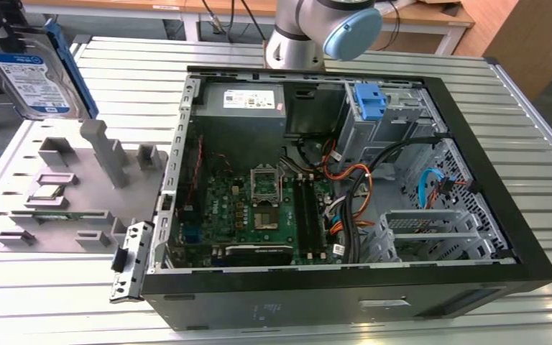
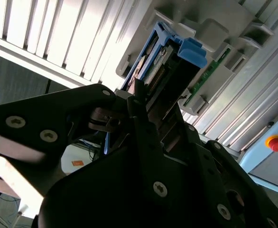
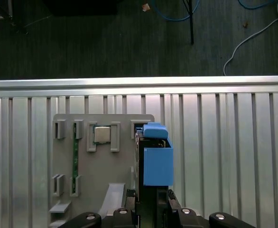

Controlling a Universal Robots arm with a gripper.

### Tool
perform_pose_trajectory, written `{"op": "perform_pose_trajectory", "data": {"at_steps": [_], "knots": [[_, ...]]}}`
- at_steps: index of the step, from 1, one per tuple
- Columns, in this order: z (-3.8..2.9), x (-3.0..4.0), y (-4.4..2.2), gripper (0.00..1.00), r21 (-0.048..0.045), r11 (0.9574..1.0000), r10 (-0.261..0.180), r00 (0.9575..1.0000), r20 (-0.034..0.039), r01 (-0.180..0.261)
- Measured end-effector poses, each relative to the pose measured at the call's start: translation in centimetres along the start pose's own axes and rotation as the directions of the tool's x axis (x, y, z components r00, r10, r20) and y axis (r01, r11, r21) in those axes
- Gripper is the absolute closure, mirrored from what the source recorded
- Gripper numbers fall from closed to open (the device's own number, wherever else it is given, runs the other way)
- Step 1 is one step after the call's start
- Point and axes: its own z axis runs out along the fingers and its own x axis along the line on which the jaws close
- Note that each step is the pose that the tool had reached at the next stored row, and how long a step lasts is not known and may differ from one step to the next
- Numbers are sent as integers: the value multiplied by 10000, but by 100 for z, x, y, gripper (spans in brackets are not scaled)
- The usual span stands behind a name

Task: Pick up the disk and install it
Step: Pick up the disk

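While jaws clamp the disk, its label faces the exterior view.

Exterior view's top edge crops nearly all of the gripper, its dark parts covering the upper end of the disk, while in the second wrist view the gripper's body hides much of the disk, label included.
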Motion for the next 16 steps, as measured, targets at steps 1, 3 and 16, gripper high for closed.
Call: {"op": "perform_pose_trajectory", "data": {"at_steps": [1,3,16], "knots": [[-1,0,0,65,-2,10000,0,10000,-1,0],[-2,0,0,65,-3,10000,0,10000,-2,0],[-136,-5,2,65,-2,10000,0,10000,-1,0]]}}
